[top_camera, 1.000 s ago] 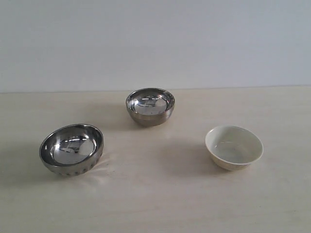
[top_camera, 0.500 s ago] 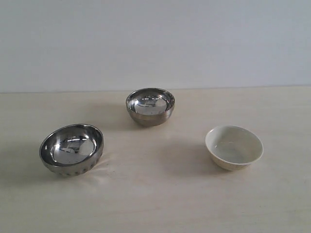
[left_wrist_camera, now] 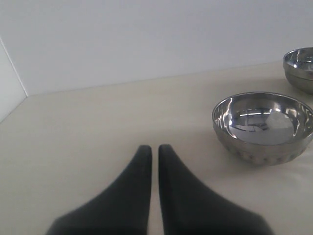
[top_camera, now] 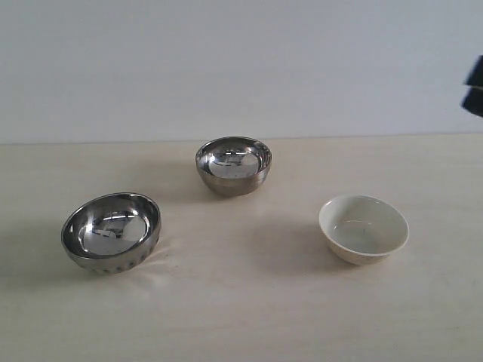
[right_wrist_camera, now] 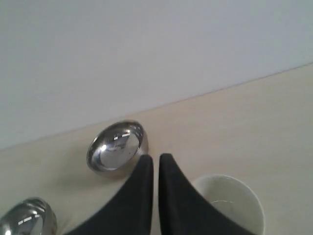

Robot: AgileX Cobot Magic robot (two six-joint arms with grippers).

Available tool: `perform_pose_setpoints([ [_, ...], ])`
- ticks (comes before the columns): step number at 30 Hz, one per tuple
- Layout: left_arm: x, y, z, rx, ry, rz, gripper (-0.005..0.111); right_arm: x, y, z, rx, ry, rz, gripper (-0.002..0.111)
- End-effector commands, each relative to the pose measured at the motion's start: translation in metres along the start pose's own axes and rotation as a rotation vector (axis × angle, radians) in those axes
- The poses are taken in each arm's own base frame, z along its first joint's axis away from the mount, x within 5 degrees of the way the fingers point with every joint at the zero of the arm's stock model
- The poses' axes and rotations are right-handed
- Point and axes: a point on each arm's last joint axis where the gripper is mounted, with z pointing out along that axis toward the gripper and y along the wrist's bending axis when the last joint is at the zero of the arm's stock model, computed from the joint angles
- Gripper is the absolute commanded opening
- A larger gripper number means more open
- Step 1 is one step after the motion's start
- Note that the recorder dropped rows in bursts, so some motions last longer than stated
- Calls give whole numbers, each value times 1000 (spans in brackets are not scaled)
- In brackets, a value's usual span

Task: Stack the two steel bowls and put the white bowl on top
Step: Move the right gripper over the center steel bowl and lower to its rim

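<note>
The right claw [right_wrist_camera: 155, 157], fingers together and empty, hangs over the white bowl [top_camera: 364, 228], and the right arm [top_camera: 475, 87] has just edged into the exterior view. The left claw [left_wrist_camera: 154, 147], also together, waits beside the near steel bowl [top_camera: 112, 231]. All three bowls, including the far steel bowl [top_camera: 234, 164], stand apart and unmoved on the worktop [top_camera: 249, 302], so the first reach is probably only starting.

wall [top_camera: 241, 68]: plain pale grey-white | table [top_camera: 249, 317]: light beige, matte | light: soft, faint shadows
</note>
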Motion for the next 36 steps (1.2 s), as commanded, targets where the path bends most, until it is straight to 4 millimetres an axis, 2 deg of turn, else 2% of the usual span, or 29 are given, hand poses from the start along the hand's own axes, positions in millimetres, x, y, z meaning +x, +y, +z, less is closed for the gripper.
perform_pose_setpoints([
  [1,0,0,0,-1,-7,-17,4,-5,30,57,-62,137,-151,0],
  [3,0,0,0,-1,-7,-17,4,-3,43,86,-82,216,-184,0],
  [4,0,0,0,-1,-7,-17,4,-5,51,116,-85,294,-187,0],
  [8,0,0,0,-1,-7,-17,4,-1,60,167,-90,449,-192,2],
  [10,0,0,0,-1,-7,-17,4,2,63,188,-92,489,-193,11],
  [12,0,0,0,-1,-7,-17,4,4,64,209,-91,501,-191,25],
  [14,0,0,0,-1,-7,-17,4,5,66,225,-91,496,-185,39],
  [16,0,0,0,-1,-7,-17,4,10,64,242,-82,504,-185,44],
  [21,0,0,0,-1,-7,-17,4,19,60,277,-41,556,-245,45],
  [29,0,0,0,-1,-7,-17,4,27,51,321,66,602,-305,45],
  [36,0,0,0,-1,-7,-17,4,53,41,351,73,626,-313,45],
])
